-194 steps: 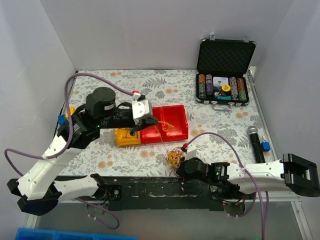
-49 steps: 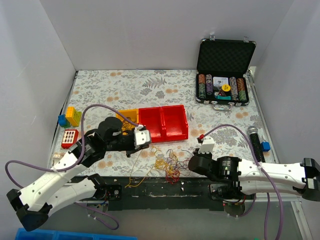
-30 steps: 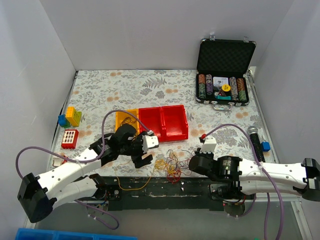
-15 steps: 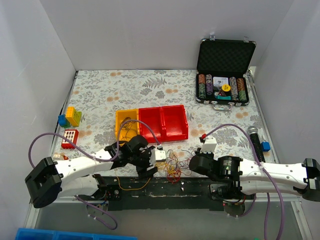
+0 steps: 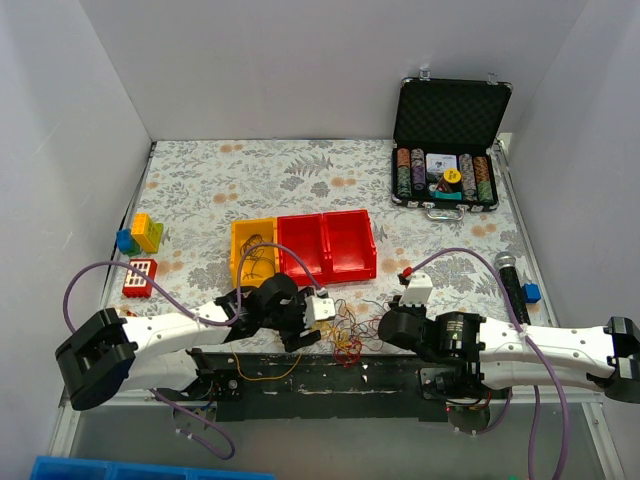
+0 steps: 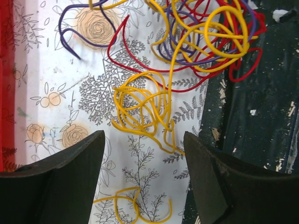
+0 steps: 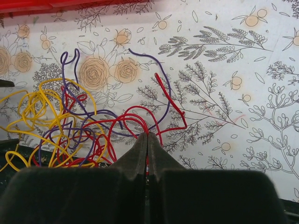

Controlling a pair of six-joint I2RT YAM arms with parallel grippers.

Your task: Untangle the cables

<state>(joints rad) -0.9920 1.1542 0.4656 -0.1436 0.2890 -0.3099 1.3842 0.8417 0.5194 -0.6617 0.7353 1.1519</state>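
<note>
The cables (image 5: 343, 333) lie as a tangle of thin red, yellow and purple loops at the table's front edge, partly over the black strip. In the right wrist view the tangle (image 7: 79, 130) spreads to the left, and my right gripper (image 7: 147, 136) is shut on a red cable (image 7: 133, 116) at its edge. My left gripper (image 6: 144, 140) hovers open over a yellow coil (image 6: 140, 109), with the fingers (image 6: 70, 177) on either side and nothing clamped. Seen from above, the left gripper (image 5: 318, 316) is at the tangle's left and the right gripper (image 5: 384, 325) at its right.
A yellow bin (image 5: 240, 262) holding thin cables and two red bins (image 5: 345, 262) stand just behind the tangle. Another yellow cable (image 5: 262, 370) lies on the black front strip. Toy blocks (image 5: 142, 232) sit at the left, an open chip case (image 5: 445, 180) and a microphone (image 5: 511, 285) at the right.
My left arm has swung down from beside the bins to the tangle's left side, jaws now open. The right arm and its red cable have moved slightly up and right.
</note>
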